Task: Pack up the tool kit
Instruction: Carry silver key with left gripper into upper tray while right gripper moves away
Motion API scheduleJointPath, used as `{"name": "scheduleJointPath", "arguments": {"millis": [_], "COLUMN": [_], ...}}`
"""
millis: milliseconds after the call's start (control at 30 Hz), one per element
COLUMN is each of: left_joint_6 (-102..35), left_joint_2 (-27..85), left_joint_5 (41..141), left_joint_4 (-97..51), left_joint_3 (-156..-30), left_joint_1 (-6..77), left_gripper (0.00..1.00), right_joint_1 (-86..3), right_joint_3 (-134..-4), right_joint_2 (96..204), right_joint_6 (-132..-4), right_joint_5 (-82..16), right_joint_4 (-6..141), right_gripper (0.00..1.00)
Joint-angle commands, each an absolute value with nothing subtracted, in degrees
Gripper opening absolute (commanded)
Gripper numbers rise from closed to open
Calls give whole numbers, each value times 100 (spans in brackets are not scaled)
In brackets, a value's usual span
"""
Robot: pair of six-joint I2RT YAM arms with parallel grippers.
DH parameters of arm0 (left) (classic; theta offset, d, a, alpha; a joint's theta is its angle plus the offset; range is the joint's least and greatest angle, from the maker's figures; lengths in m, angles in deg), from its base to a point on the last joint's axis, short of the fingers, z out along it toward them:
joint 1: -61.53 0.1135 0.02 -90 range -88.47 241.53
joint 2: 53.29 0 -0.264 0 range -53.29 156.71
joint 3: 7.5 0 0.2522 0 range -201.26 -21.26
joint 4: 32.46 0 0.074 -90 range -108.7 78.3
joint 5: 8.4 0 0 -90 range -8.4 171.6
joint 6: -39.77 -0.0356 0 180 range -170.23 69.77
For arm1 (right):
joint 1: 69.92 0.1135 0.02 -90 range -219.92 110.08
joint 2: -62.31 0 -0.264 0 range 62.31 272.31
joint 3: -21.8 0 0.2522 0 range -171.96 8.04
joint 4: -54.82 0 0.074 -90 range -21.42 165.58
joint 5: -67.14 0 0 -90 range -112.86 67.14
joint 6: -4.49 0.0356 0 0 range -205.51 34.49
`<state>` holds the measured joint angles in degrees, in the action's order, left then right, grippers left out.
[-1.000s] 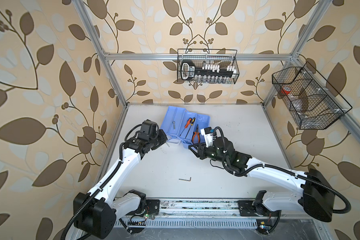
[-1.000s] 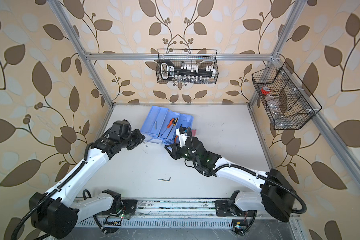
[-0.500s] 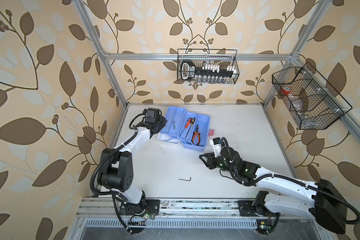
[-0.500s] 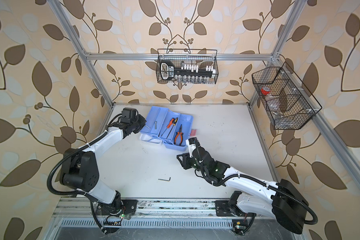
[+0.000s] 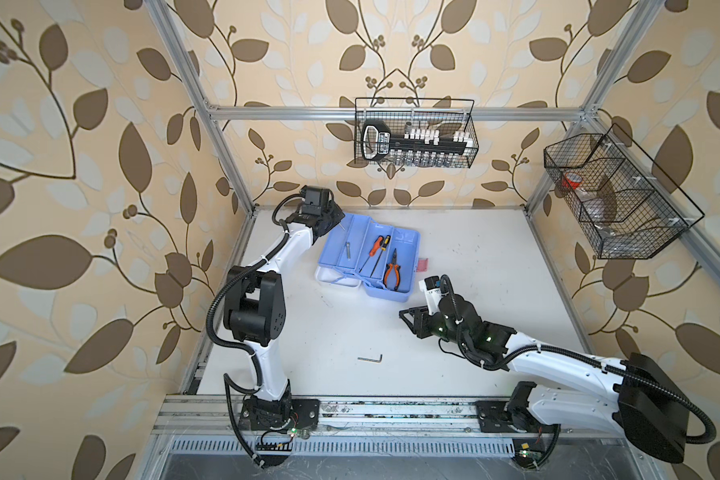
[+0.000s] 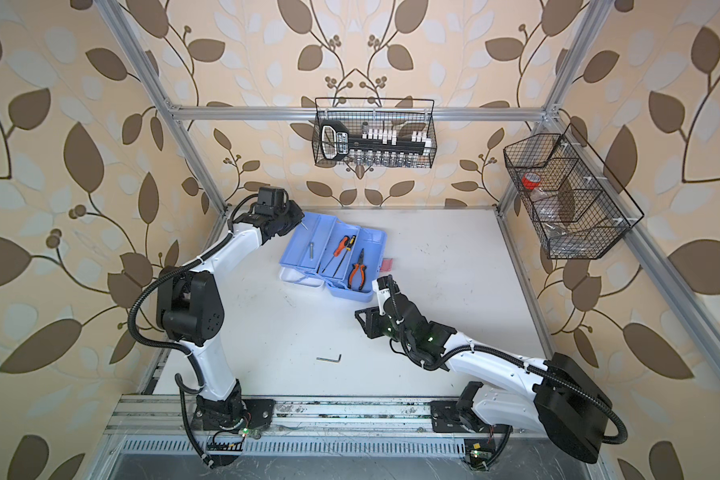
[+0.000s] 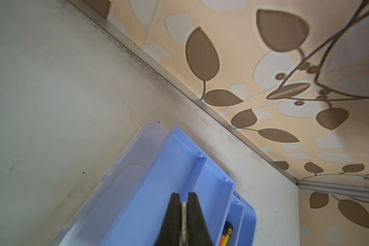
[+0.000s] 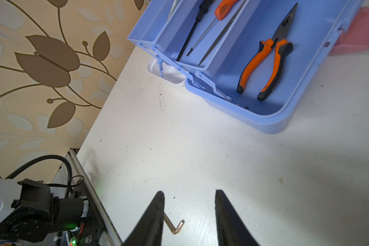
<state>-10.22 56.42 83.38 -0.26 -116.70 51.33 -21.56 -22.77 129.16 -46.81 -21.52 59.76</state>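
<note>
Orange pliers (image 8: 255, 65) in blue case (image 8: 273, 124), right wrist view, not left

Tool case (image 5: 408, 245): light blue, open, tiers fanned out
Pliers (image 5: 393, 272): orange-black, lay flat in bottom compartment
Screwdrivers (image 5: 378, 245): lay in middle tier
Bolt (image 5: 348, 248): lay in uppermost tier
Hex key (image 5: 370, 358): lay loose on table (image 5: 474, 257)
Thin metal rod (image 7: 183, 215): pinched by left gripper (image 7: 184, 196)

Bare desk (image 8: 190, 149) between and ahead of the right jaws, free up to the tool kit (image 8: 264, 125) wall; hex key (image 8: 175, 226) low between them, partly behind one jaw. Ahead of the left jaws: tray divider (image 7: 197, 168), wall rail (image 7: 168, 77).
</note>
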Motion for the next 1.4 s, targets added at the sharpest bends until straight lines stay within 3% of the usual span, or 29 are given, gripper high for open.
{"name": "scheduleJointPath", "arguments": {"millis": [0,267,400,600,900,1000,1200,1300,1367], "left_joint_6": [-2392,-3852,-4387,-4691,-4766,-4760,-4643,-4507,-4366], "left_joint_2": [5897,6324,6674,6817,7114,7235,7222,7100,6942], "left_joint_5": [8658,8704,8080,7435,7256,7015,7068,7168,7166], "left_joint_4": [1369,3029,3897,4069,4069,4124,4011,3962,3927], "left_joint_3": [-12855,-14233,-14779,-14773,-14851,-14914,-14859,-14836,-14790], "left_joint_1": [5081,5073,4914,4743,4641,4632,4580,4564,4512], "left_gripper": [0,0,0,0,0,9,48,49,43], "right_joint_1": [-2219,-2237,-2246,-2255,-2263,-2263,-2272,-2272,-2249], "right_joint_3": [-2178,-2159,-2158,-2194,-2150,-2156,-2156,-2149,-2176], "right_joint_2": [13058,13276,13262,13357,13289,13289,13324,13302,13306], "right_joint_6": [-4707,-4636,-4605,-4551,-4484,-4485,-4490,-4484,-4521], "right_joint_5": [-2307,-2462,-2435,-2483,-2436,-2435,-2456,-2453,-2471], "right_joint_4": [5804,5724,5731,5671,5672,5672,5663,5663,5694], "right_gripper": [39,38,37,37,37,37,37,37,37]}}
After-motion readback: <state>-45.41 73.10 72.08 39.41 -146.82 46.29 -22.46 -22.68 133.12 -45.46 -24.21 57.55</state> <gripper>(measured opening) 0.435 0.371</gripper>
